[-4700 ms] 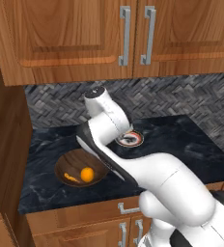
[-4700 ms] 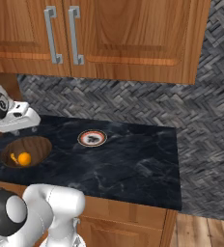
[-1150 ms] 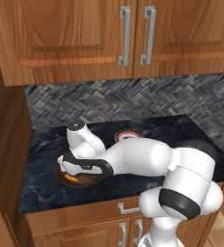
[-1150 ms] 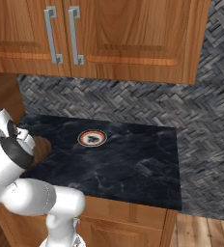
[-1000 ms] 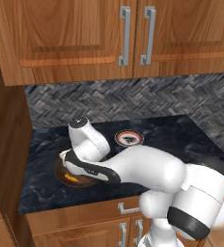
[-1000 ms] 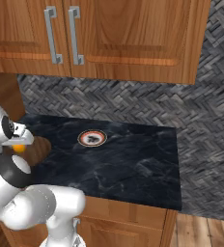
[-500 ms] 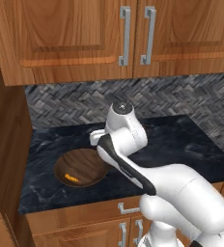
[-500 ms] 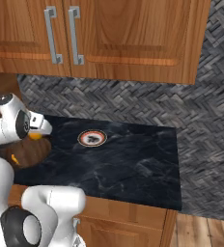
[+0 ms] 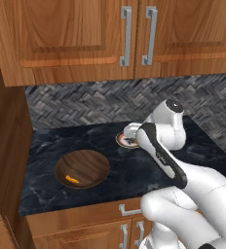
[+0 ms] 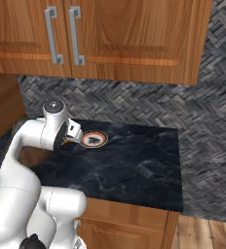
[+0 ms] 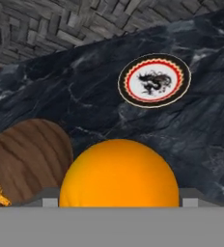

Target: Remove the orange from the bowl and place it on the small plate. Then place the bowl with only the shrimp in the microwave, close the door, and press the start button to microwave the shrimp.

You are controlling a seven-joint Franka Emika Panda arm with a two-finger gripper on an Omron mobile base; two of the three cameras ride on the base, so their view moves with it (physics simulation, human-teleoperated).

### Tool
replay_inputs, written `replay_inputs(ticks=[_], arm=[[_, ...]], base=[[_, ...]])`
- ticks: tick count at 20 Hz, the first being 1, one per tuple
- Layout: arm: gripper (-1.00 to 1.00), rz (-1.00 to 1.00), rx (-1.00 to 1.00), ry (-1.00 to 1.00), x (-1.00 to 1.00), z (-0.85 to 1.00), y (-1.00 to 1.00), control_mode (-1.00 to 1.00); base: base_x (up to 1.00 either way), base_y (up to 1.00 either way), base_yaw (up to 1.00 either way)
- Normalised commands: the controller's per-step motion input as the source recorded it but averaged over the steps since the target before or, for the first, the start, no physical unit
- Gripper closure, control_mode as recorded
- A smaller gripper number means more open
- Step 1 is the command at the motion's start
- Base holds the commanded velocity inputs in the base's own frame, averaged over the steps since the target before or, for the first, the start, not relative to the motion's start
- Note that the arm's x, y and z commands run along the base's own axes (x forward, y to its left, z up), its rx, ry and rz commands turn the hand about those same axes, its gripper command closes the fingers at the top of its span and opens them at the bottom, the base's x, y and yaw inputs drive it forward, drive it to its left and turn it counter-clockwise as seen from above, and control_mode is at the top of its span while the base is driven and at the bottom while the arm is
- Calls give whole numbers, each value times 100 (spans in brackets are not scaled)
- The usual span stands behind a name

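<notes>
One item left in wooden bowl [image 9: 82,168]: small orange shrimp [image 9: 72,180] near its left inner wall. Bowl on dark marble counter [image 10: 134,170], left part. Orange [image 11: 119,174] out of bowl, grasped in hand [image 10: 74,132], held above counter between bowl and small plate [image 11: 154,80]. Small plate bare, red-rimmed with dark dragon print, farther back and right of bowl.

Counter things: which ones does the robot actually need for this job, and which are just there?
Needed:
- orange, at the end effector
- small plate, bare
- wooden bowl holding the shrimp

Just there:
- upper cabinets with metal handles
- herringbone backsplash
- dark marble counter
</notes>
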Motion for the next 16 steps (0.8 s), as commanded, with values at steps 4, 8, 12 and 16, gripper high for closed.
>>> replay_inputs(ticks=[4, 8, 12, 16], arm=[[100, 0, 17, 15, 69, -4, -47, -100], [100, 0, 3, 18, 61, -28, 2, -100], [100, 0, -1, 20, 52, -29, 6, -100], [100, 0, 0, 18, 44, -23, -7, -100]], base=[[0, 0, 0], [0, 0, 0], [0, 0, 0], [0, 0, 0]])
